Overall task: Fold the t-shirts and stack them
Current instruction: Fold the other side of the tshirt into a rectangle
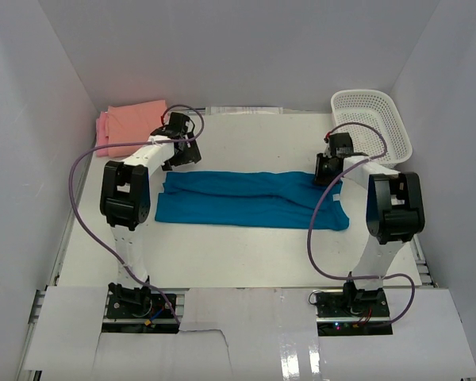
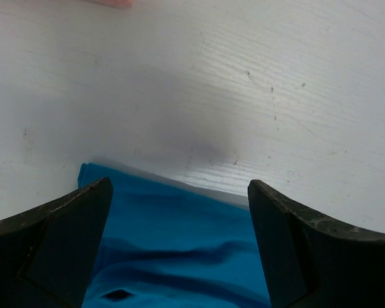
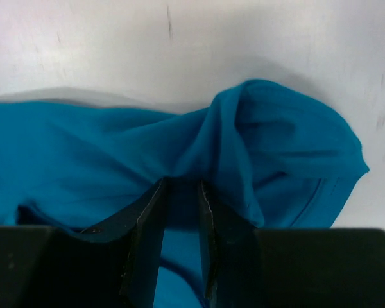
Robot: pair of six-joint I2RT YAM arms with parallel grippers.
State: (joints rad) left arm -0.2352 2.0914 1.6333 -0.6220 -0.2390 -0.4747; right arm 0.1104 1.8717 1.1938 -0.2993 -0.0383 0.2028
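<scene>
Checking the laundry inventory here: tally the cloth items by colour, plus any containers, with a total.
teal-blue t-shirt: 1
salmon-orange folded t-shirt: 1
pink folded t-shirt: 1
white mesh basket: 1
Total: 4

White wood-grain table (image 1: 222, 254) inside 3 plain pale-grey walls (image 1: 246, 48), under soft, even light.

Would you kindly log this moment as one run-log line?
left fingers: open over teal t-shirt corner; right fingers: pinching teal t-shirt, right end; folded t-shirts: far left
</scene>
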